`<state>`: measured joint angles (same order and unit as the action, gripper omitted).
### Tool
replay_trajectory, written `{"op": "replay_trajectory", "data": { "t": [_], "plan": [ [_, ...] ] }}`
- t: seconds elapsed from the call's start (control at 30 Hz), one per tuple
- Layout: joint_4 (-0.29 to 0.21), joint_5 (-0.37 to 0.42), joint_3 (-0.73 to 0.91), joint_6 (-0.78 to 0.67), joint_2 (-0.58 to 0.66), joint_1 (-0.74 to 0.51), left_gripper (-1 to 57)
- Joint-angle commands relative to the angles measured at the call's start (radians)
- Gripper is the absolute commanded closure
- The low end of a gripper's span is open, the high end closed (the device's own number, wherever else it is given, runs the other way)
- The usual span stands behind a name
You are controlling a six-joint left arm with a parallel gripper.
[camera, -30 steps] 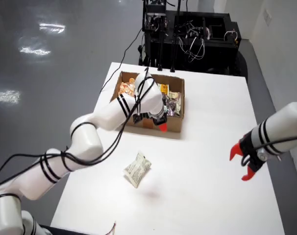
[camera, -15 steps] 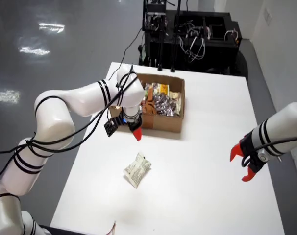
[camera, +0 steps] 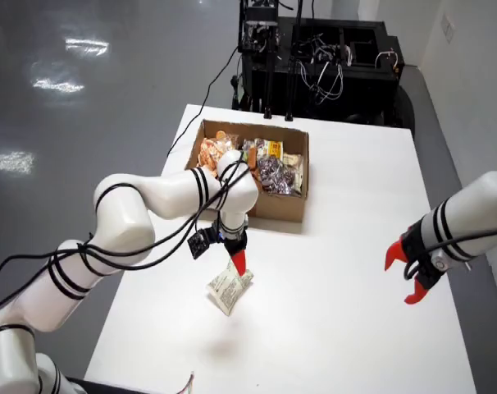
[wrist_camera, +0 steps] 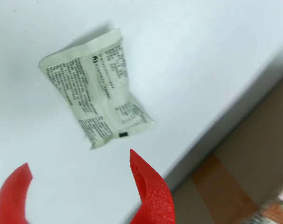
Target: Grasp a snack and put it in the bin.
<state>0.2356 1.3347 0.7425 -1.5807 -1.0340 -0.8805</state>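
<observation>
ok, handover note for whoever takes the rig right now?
Gripper: open, empty, above the table right by the snack packet.
Snack packet: lies flat on the table in front of the cardboard box, not gripped.
Box: already holds several snacks.
Second arm: off to the right in the view from above, holds nothing.
Left: lower onto the packet, grasp it, carry it to the box, release.

- The cardboard box (camera: 265, 209) sits at the far middle of the table (camera: 347, 328) in the view from above.
- Snack packets (camera: 257, 160) lie inside it.
- One snack packet (camera: 230, 284) lies on the table, nearer than the box.
- The gripper (camera: 239, 261) hangs between them, just above the packet.
</observation>
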Motion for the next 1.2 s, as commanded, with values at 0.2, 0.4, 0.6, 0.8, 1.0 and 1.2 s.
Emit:
{"op": "replay_trajectory", "data": {
  "t": [0.2, 0.4, 0.6, 0.8, 1.0, 1.2],
  "plan": [
    [-0.030, 0.007, -0.066, 0.010, -0.099, 0.010, 10.9],
    [-0.027, 0.008, -0.040, 0.010, -0.102, 0.029, 10.2],
    [-0.024, 0.008, -0.022, 0.010, -0.119, 0.038, 10.2],
    [-0.018, 0.008, -0.027, 0.010, -0.143, 0.047, 10.3],
    [-0.020, 0.008, -0.088, 0.010, -0.198, 0.056, 10.1],
    [-0.033, 0.008, -0.163, 0.010, -0.254, 0.063, 9.9]
  ]
}}
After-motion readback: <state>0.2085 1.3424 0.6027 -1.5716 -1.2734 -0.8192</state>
